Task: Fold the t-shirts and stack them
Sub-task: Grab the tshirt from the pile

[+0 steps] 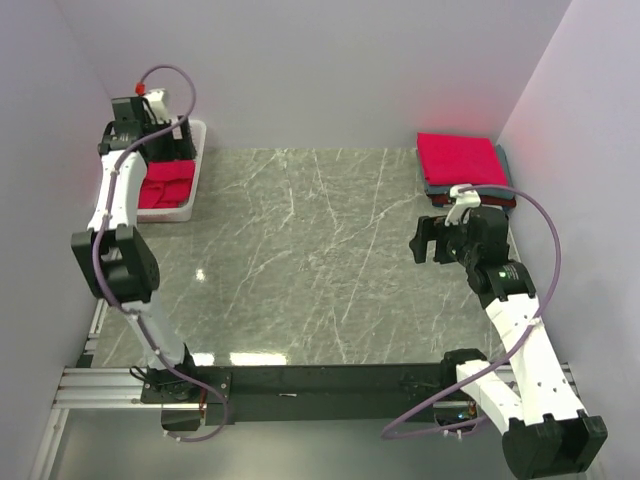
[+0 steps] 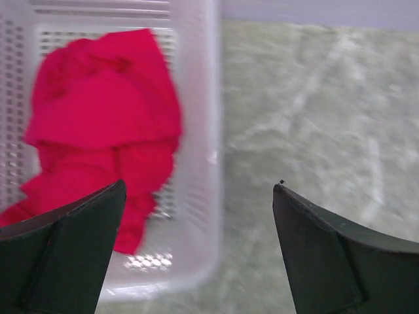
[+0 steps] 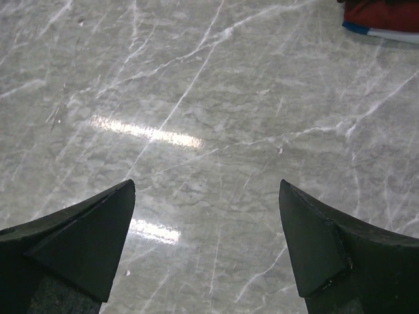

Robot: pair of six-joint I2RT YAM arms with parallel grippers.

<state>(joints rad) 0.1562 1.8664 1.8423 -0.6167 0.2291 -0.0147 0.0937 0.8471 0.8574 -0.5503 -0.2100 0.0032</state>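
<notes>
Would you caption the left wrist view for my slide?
Open left end effector hovering over white basket of crumpled red cloth.

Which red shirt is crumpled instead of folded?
The crimson t-shirt bunched in the white basket at far left; the folded red t-shirt at far right lies flat and squared.

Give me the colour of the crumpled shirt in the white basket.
Bright crimson red; the shirt shows best in the left wrist view.

I see crumpled red t-shirt [image 2: 98,111] in white basket [image 2: 198,98], far left. Folded stack [image 1: 460,160], red on top, lies flat far right.
</notes>
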